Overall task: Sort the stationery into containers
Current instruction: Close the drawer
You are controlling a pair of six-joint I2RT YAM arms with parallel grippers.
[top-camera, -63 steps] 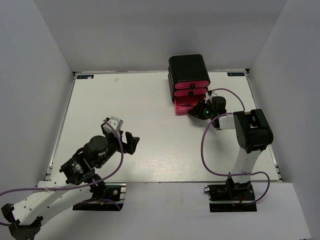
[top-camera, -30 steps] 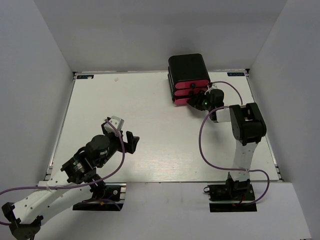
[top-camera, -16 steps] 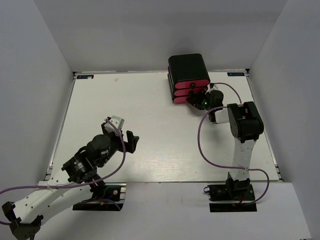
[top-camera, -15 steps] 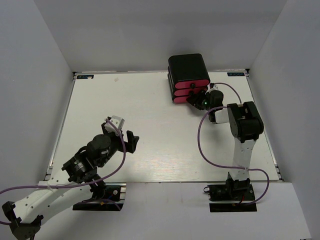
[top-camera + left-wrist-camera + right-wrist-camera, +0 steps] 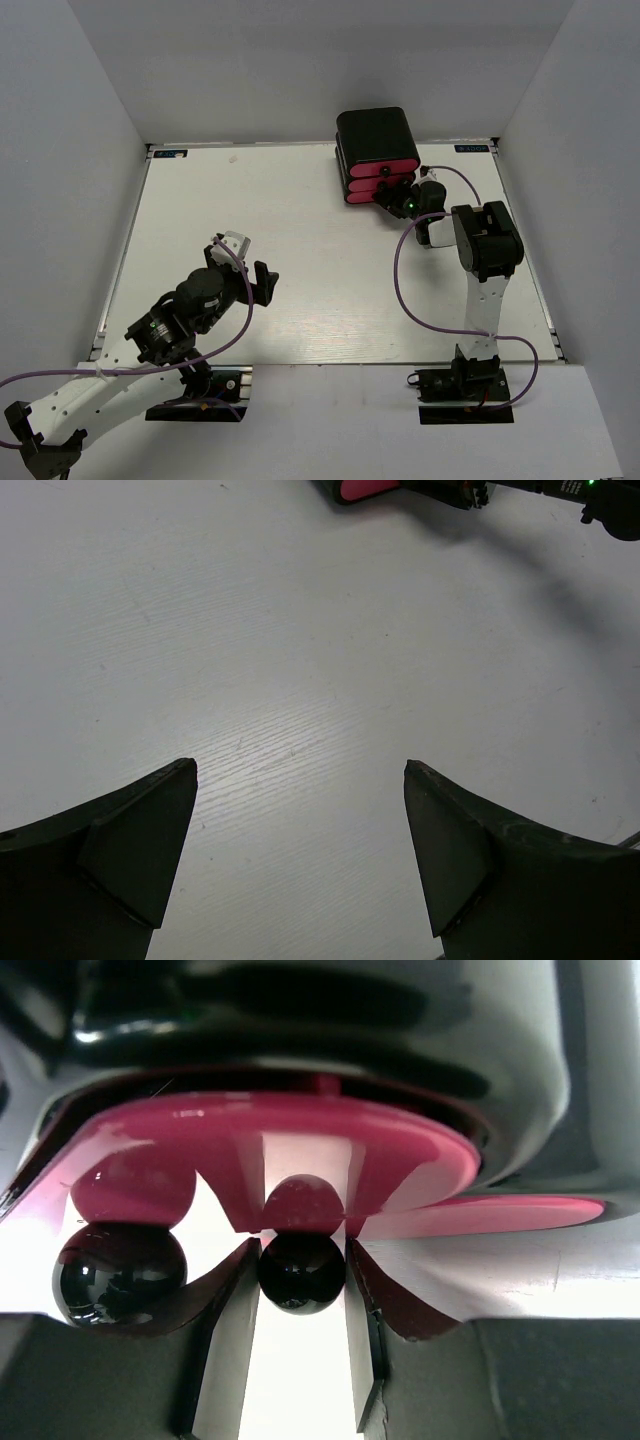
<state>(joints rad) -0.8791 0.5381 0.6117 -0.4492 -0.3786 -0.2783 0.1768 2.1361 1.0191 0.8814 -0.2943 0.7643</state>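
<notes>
1. At the far edge of the table (image 5: 250, 200), right of its middle, the glossy black cabinet (image 5: 377, 130) stood with its three pink drawers (image 5: 365, 183) facing your arms. Their fronts lay close against the cabinet's near face.
2. Your right arm (image 5: 485, 260) reached forward to those drawers. Your right gripper (image 5: 398, 200) sat at the lowest pink front, as far as the top view showed, toward the cabinet's right side.
3. In the right wrist view, your two fingers (image 5: 228, 1330) stood on either side of a round black knob (image 5: 302, 1272), pressed in against it. You were pinching that knob, and the shiny pink front just behind mirrored it.
4. A second knob (image 5: 120, 1285), also black and round, showed to the left of the pinched one in that same view. You could not have told from there which drawer it belonged to.
5. A small green light (image 5: 407, 207) glowed on the right wrist, and a purple cable (image 5: 400, 290) looped from there down toward the right base.
6. Your left gripper (image 5: 300, 767) hung well apart from the cabinet, over the near left part of the table. Its fingers were spread wide, with only white tabletop showing between them.
7. At the upper edge of the left wrist view, a sliver of pink drawer front and the dark end of your right arm were just in sight.
</notes>
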